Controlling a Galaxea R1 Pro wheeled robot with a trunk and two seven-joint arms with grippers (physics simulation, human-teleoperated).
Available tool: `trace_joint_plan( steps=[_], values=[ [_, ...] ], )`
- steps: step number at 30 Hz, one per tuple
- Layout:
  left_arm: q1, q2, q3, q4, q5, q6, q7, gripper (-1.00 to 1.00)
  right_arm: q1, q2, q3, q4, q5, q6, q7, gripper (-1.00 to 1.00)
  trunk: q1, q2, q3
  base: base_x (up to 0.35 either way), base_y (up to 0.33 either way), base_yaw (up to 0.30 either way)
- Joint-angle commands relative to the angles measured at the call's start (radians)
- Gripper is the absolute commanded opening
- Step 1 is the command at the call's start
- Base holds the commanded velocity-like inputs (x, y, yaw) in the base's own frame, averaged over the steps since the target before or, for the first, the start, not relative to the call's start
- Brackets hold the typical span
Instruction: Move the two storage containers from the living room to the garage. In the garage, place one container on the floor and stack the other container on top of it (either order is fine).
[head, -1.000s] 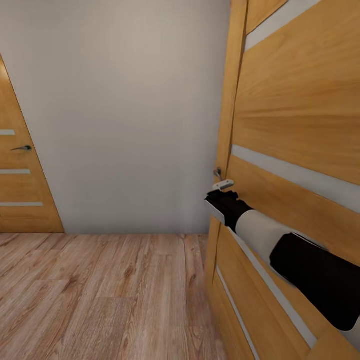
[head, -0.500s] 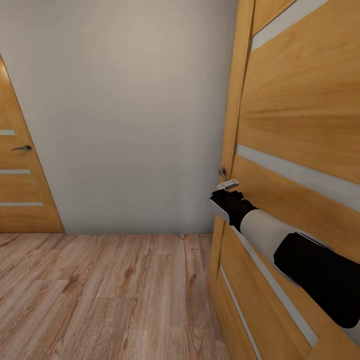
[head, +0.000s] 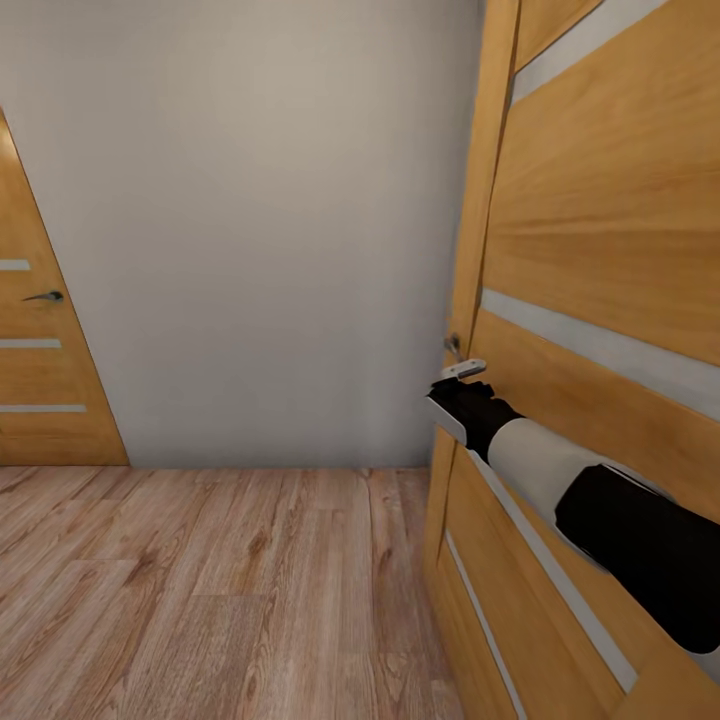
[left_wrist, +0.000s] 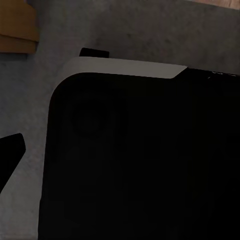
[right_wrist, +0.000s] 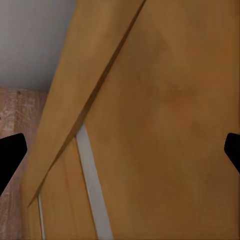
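Plainly, stage: judging by the wood plank floor (head: 200, 590) and the doors, the robot is on its way, at a doorway, with neither carrying nor stacking visible as done
Far door at nine o'clock: a closed wooden door (head: 40, 340) with pale glass strips and a dark lever handle (head: 45, 296), set against the plain grey-white wall (head: 260, 220)
Containers: no orange-red bin appears in any view, so where they are, which way they point and how their long axis runs cannot be told
Left gripper: its wrist view is mostly dark robot body over a rough grey surface (left_wrist: 150, 25); one dark fingertip (left_wrist: 10, 152) shows at the edge, and I cannot tell how the jaws stand
Near door at three o'clock: a big wooden door (head: 600, 220) with pale strips, standing ajar, its broad face toward the camera
Right arm: the black-and-white forearm (head: 560, 475) reaches along the door face to the small metal handle (head: 455, 348)
Right gripper: (right_wrist: 120, 150) two dark fingertips (right_wrist: 11, 150) sit at opposite edges of the wrist view, jaws spread wide and released, grasping nothing, door panel between them
Left to do: by my estimate, nearly everything, passing this door, placing one bin on the garage concrete, stacking the other
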Motion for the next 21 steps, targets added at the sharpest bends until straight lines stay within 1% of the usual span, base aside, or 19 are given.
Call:
trace_joint_plan(
  steps=[1,12,18,21],
  values=[
    [0.000,0.000,0.001,0.000,0.008,-0.002,-0.001,1.00,-0.001,-0.004,0.007,0.009,0.002,0.013,-0.009,1.00,0.000,-0.001,-0.001,0.000,0.000,0.000],
    [0.000,0.000,0.001,0.000,0.008,-0.003,-0.001,1.00,-0.001,-0.028,0.006,0.009,0.002,0.013,-0.009,1.00,0.000,-0.001,-0.001,0.000,0.000,0.000],
    [0.000,0.000,0.001,0.000,0.008,-0.003,-0.001,1.00,-0.001,-0.034,0.006,0.009,0.002,0.013,-0.009,1.00,0.000,-0.001,-0.001,0.000,0.000,0.000],
    [0.000,0.000,0.001,0.000,0.008,-0.003,-0.001,1.00,-0.001,-0.046,0.005,0.009,0.002,0.013,-0.009,1.00,0.000,-0.001,-0.001,0.000,0.000,0.000]
  ],
)
